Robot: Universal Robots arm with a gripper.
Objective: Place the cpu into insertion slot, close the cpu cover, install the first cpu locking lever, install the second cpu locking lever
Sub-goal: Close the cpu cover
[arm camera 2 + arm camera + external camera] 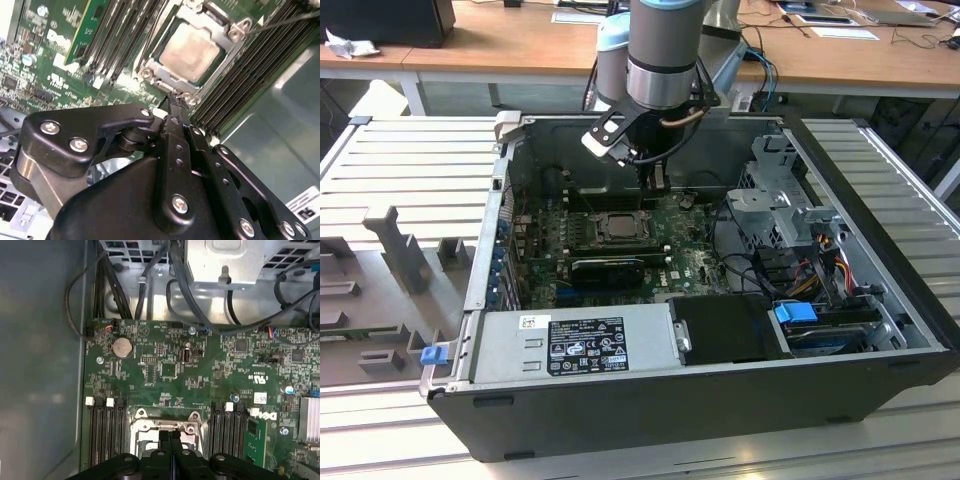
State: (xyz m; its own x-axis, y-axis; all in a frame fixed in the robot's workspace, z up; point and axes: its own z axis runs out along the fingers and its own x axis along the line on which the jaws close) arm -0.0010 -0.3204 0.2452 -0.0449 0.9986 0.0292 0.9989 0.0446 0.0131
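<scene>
The cpu (189, 50) lies flat in the insertion slot (150, 67), its silvery-beige top showing through the window of the cpu cover (231, 44). The silver cover lies down over it. A thin locking lever (285, 21) juts away from one corner of the cover. My gripper (175, 102) is shut with nothing between its fingers, its tip right at the socket's edge. In the exterior view the gripper (656, 183) hangs over the far side of the cpu (618, 226). In the first wrist view the shut fingers (165, 440) sit over the socket frame (142, 426).
The green motherboard (690, 262) lies inside an open black computer case (880, 330). Black memory slots (106, 435) flank the socket on both sides. A power supply (585, 345), a metal drive cage (782, 205) and cable bundles (810, 262) crowd the case's near side and the exterior view's right.
</scene>
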